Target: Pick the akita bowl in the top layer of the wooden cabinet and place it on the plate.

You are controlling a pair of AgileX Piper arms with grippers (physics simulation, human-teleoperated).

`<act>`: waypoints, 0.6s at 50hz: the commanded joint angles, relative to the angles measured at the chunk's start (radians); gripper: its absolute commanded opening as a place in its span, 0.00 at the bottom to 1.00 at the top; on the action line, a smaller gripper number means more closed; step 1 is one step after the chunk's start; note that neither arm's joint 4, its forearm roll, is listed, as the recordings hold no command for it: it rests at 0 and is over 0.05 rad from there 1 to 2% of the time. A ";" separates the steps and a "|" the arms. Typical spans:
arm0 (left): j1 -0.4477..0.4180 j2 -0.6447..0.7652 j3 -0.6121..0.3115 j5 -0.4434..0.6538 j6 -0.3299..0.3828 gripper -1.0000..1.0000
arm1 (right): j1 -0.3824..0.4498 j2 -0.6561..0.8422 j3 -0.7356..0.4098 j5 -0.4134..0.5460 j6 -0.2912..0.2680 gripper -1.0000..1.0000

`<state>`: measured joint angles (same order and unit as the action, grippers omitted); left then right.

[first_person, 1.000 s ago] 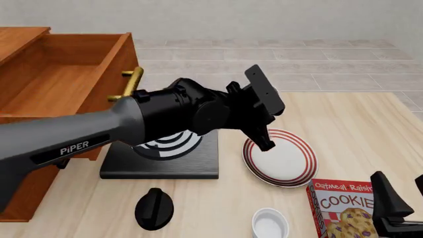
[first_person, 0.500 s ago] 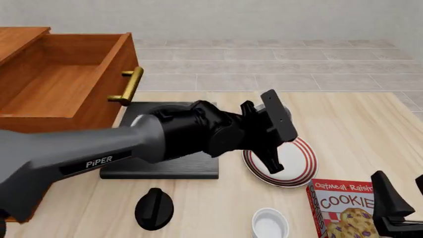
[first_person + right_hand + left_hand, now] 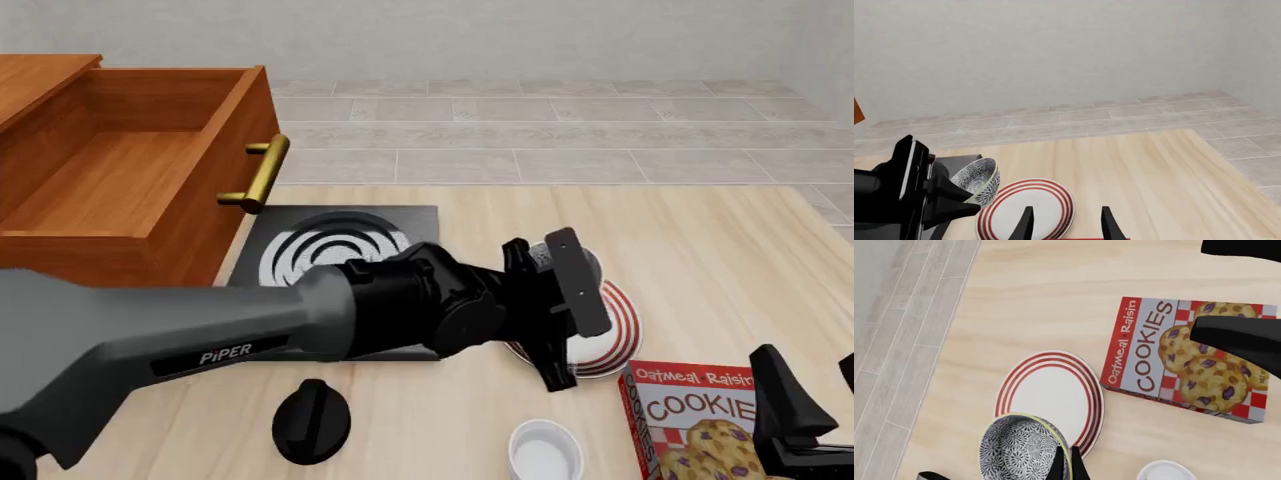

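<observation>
The akita bowl [image 3: 1021,447] has a dark patterned surface and a pale rim. My left gripper [image 3: 1067,466] is shut on that rim. In the right wrist view the bowl [image 3: 979,180] hangs tilted just above one edge of the red-striped plate [image 3: 1029,207]. In the front view my left arm's wrist covers much of the plate [image 3: 623,328], and only a sliver of the bowl [image 3: 537,253] shows. The wooden cabinet [image 3: 54,250] stands at the left with its top layer [image 3: 120,170] pulled open. My right gripper [image 3: 1067,225] is open near the cookie box.
A black stove slab [image 3: 334,255] with white rings lies between the cabinet and the plate. In front of the slab sit a black knob [image 3: 311,420] and a white ramekin [image 3: 545,452]. A cookie box [image 3: 694,420] lies at the front right. The drawer's brass handle [image 3: 260,172] juts out.
My left arm has come down and forward to the plate, carrying the bowl. The stove's rings, hidden before, now show. The right gripper has stayed put.
</observation>
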<state>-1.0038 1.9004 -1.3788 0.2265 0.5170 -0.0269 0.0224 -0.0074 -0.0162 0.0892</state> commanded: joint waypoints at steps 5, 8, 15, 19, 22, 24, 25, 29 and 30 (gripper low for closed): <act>-0.009 0.058 -0.053 0.000 0.008 0.00 | 0.000 0.006 0.003 -0.007 0.004 1.00; -0.008 0.068 -0.065 0.004 0.010 0.00 | 0.001 0.005 0.003 -0.006 0.004 1.00; -0.005 0.092 -0.081 0.000 0.014 0.00 | 0.001 0.007 0.002 -0.008 0.006 1.00; -0.009 0.106 -0.087 -0.008 0.007 0.00 | 0.000 0.005 0.002 -0.005 0.008 1.00; -0.014 0.118 -0.087 -0.016 0.002 0.00 | -0.003 0.004 0.002 -0.005 0.010 1.00; -0.015 0.126 -0.091 -0.018 0.001 0.00 | -0.004 0.004 0.003 -0.005 0.012 1.00; -0.014 0.130 -0.096 -0.018 -0.001 0.00 | -0.005 0.005 0.003 -0.006 0.012 1.00; -0.011 0.150 -0.112 -0.017 -0.002 0.00 | -0.007 0.010 0.003 -0.009 0.016 1.00; -0.013 0.151 -0.113 -0.017 -0.005 0.00 | -0.007 0.010 0.003 -0.010 0.015 1.00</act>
<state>-1.0143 2.0190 -1.4628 0.2172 0.5187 -0.0303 0.0284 -0.0051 -0.0229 0.0996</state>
